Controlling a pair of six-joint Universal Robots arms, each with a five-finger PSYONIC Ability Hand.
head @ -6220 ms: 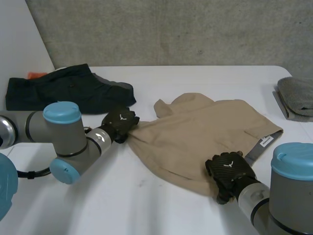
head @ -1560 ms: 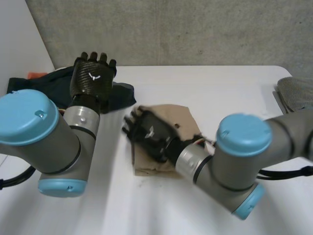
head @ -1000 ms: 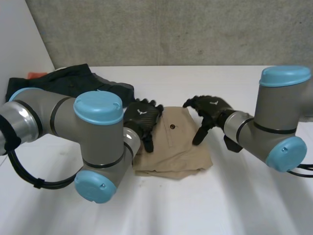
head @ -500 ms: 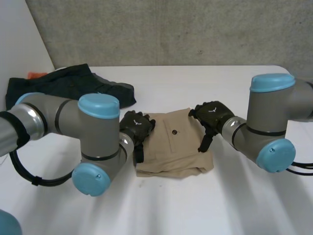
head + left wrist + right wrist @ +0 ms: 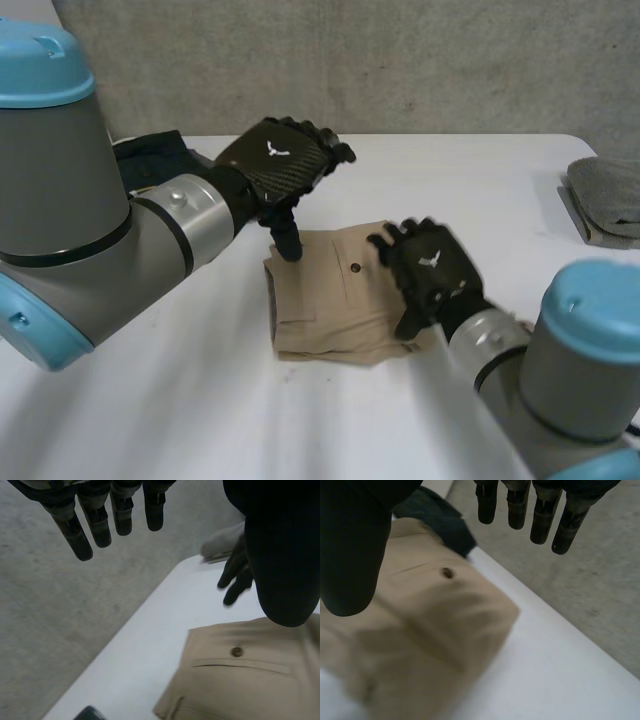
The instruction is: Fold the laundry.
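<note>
Tan shorts folded; L hand, R hand over opp. edges.

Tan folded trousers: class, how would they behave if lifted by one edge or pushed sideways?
Probably floppy: the tan trousers lie in soft layers with rumpled edges, so lifted by one edge they would likely sag and unfold. Pushed across the smooth table, they would probably slide or bunch, not roll.

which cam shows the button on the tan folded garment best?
Left wrist view: the button sits large beside the pocket slit, unblocked. Head view has it as a small dot on the tan garment; right wrist view, a dark spot.
</note>
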